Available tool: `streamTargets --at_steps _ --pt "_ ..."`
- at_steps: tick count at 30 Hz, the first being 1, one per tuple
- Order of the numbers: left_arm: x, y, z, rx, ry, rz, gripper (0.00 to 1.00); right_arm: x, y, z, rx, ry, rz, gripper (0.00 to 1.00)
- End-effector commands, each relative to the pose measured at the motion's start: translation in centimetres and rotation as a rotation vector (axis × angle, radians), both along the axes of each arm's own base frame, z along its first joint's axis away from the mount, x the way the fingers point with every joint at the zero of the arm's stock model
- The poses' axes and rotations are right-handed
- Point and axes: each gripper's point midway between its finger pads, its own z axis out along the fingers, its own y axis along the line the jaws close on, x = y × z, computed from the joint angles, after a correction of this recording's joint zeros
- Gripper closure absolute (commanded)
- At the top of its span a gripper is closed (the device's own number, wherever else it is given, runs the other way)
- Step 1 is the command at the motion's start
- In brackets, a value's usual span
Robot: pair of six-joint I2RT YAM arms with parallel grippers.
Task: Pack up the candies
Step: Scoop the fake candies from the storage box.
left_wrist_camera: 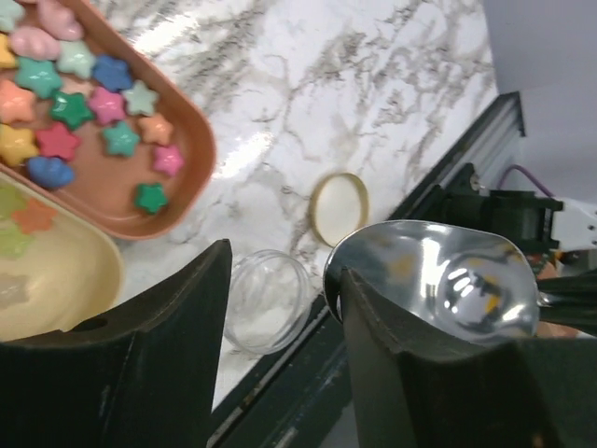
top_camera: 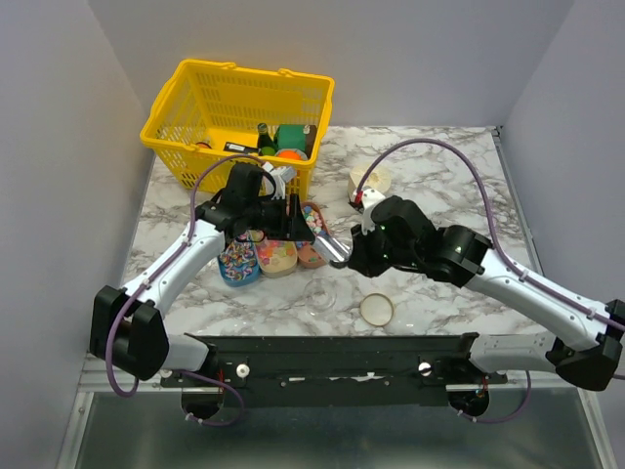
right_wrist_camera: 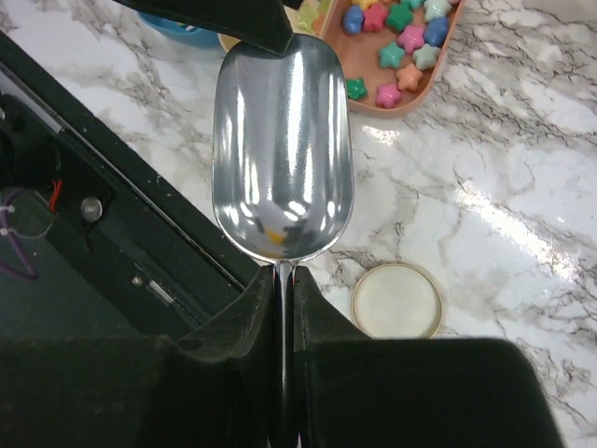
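In the orange tray [left_wrist_camera: 104, 192] lie star-shaped candies [left_wrist_camera: 67, 107], near a clear jar [left_wrist_camera: 266, 301].

Left tool [left_wrist_camera: 282, 280] stands parted; right tool [right_wrist_camera: 284, 285] is pinched tight.

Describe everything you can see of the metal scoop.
The metal scoop looks like shiny, mirror-like steel, with a deep oval bowl, empty, and a thin flat handle. The right gripper is shut on the handle, holding it above the marble table, near the orange tray of star candies. A finger of the left gripper overlaps its far rim; contact is unclear.
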Motion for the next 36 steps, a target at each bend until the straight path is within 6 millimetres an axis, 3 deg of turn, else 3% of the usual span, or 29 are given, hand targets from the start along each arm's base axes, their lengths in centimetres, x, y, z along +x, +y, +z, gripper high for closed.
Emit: streamTargets --at_steps 1,6,9,13,20,24,32,36 --pt "2.7 2.5 0.4 0.116 -0.143 0.149 0.32 0.7 -0.8 -1.3 -0.093 0.062 -0.091 0.99" --pt "4.4 3.9 2.9 0.131 -0.271 0.265 0.26 1.2 0.2 -3.9 -0.190 0.152 -0.112 0.99" --pt "5.0 5.2 3.4 0.162 -0.315 0.335 0.24 1.8 1.0 -4.6 -0.229 0.177 -0.122 0.99" --pt "5.4 7.0 2.7 0.232 -0.319 0.422 0.24 3.6 3.3 -5.4 -0.282 0.196 -0.121 0.99" --pt "5.7 9.1 0.0 0.322 -0.263 0.509 0.24 5.4 3.4 -8.5 -0.403 0.238 -0.135 0.99" --pt "5.9 11.0 -1.0 0.378 -0.228 0.592 0.24 6.7 2.7 -9.2 -0.447 0.216 -0.110 0.99" --pt "7.1 11.9 -0.3 0.374 -0.234 0.614 0.23 9.4 3.4 -10.6 -0.438 0.210 -0.085 0.99" --pt "7.6 12.2 0.4 0.386 -0.282 0.609 0.16 9.7 4.1 -11.6 -0.447 0.225 -0.049 0.99"
